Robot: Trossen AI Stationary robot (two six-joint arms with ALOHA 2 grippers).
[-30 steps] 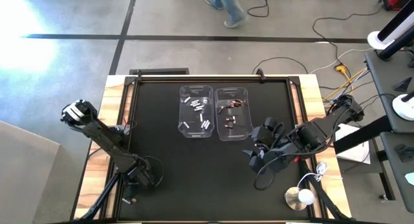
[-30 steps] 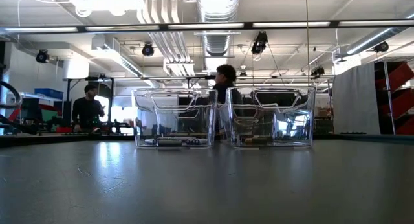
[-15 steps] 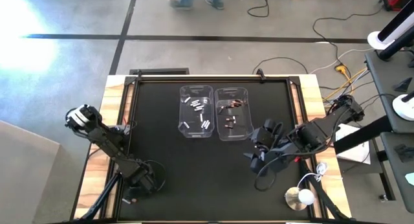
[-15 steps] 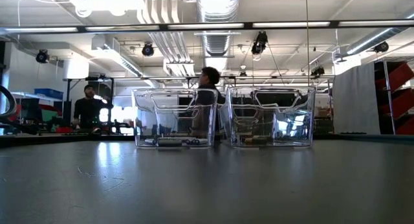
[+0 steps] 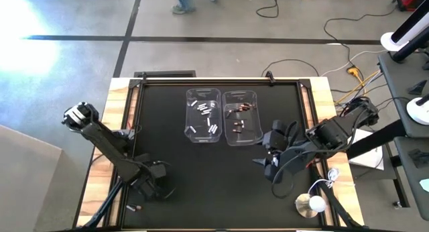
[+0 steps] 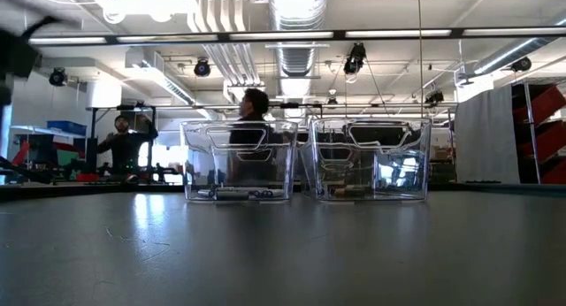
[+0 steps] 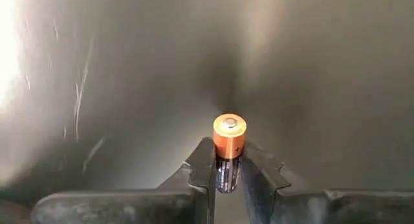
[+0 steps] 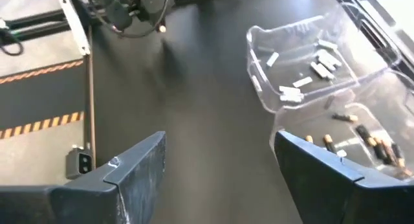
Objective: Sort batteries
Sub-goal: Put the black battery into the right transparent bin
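Down at the lower left of the table (image 5: 201, 192), the left gripper (image 7: 228, 179) pinches a copper-topped battery (image 7: 229, 146) only by its lower body, so it could slip free, while the right gripper (image 8: 220, 166) hovers wide open.

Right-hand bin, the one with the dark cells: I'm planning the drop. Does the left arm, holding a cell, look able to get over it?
Probably yes: the left gripper grips a dark battery, the black mat between lies bare, and the bin is open-topped.

battery (image 7: 228, 160): lower body hidden between pincer fingers (image 7: 202, 179) | markings unreadable
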